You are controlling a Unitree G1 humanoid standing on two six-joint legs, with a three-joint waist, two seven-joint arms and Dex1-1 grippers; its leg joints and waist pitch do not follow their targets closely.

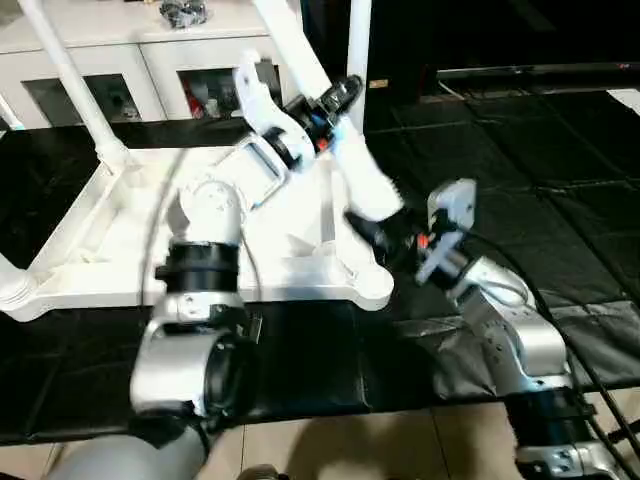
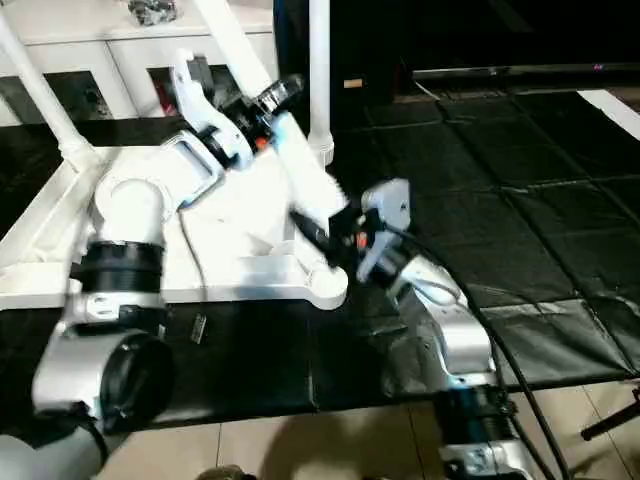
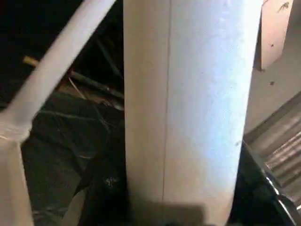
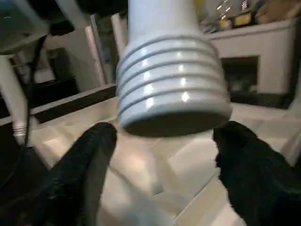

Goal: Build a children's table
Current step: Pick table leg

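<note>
The white table top (image 1: 120, 235) lies upside down on the black floor mat (image 1: 560, 150), ribbed underside up, a round socket (image 1: 372, 288) at its near right corner. Three legs stand screwed into sockets: one at 9 o'clock (image 1: 10, 275), one at 11 o'clock (image 1: 70, 75), one at 1 o'clock (image 1: 357, 50). A fourth leg (image 1: 360, 175) slants above the near right corner. The left gripper (image 1: 335, 100) clamps this leg's upper shaft. The right gripper (image 1: 385, 235) sits at its lower end with both fingers spread. The left wrist view presents the smooth shaft (image 3: 188, 103) close up. The right wrist view best reveals the ringed end (image 4: 171, 89), hanging between the black fingers (image 4: 80, 165) above the ribbed underside. A white cabinet (image 1: 120, 70) stands behind at 12 o'clock.
</note>
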